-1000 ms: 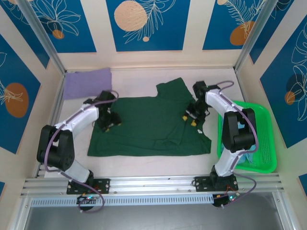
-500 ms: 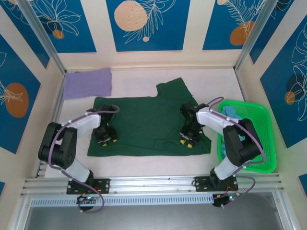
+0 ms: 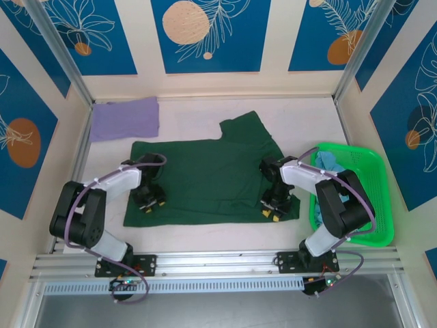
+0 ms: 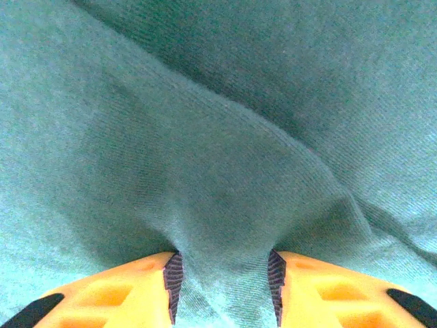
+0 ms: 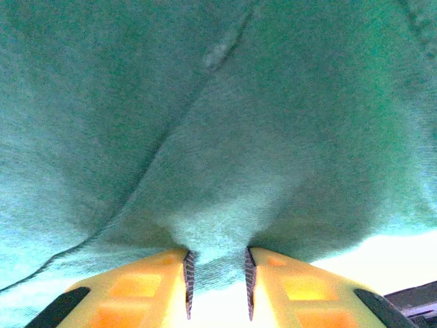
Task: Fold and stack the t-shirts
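Two grippers pinched the dark green t-shirt (image 3: 205, 174), spread flat in the middle of the table (image 3: 205, 113). At its near left edge the left gripper (image 3: 149, 203) was partly closed on a bunched fold. At the near right corner the right gripper (image 3: 272, 212) was narrowly closed on cloth. Far left, the lavender t-shirt (image 3: 125, 118) lay folded. A light blue t-shirt (image 3: 329, 160) sat in the green basket (image 3: 374, 205) on the right.

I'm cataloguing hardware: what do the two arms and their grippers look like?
The left arm and right arm have white links, black joints and a purplish cable looping along each. The left gripper and right gripper carry yellow-orange fingers with black ribbed pads.
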`<act>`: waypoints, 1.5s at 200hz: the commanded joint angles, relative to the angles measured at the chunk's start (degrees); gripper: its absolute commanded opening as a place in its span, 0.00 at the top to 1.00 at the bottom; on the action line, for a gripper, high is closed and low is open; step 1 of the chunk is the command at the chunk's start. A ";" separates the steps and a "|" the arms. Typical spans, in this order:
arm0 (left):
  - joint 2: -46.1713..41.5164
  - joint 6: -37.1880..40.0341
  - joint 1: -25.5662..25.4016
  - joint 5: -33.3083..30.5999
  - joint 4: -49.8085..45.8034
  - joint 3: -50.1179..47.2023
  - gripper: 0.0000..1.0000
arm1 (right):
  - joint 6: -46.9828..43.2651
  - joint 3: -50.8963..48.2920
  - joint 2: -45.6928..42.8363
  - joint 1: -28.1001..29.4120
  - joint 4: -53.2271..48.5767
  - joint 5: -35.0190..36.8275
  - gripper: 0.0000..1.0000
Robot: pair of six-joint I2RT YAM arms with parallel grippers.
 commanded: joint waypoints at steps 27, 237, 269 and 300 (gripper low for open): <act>-4.47 -5.04 -1.07 -4.62 -9.70 -7.21 0.57 | -1.00 -2.47 -4.88 -0.33 -4.72 1.12 0.70; -13.04 11.04 -6.68 0.45 -5.81 2.15 0.36 | -1.61 -1.08 -4.93 2.81 15.93 -11.94 0.58; -13.04 8.34 -7.21 -0.76 -6.78 -1.22 0.38 | -0.93 0.53 -2.39 3.81 16.86 -12.43 0.61; -11.96 6.94 -7.50 -2.95 -7.63 -3.03 0.38 | -0.36 1.17 -2.34 4.83 16.94 -12.18 0.62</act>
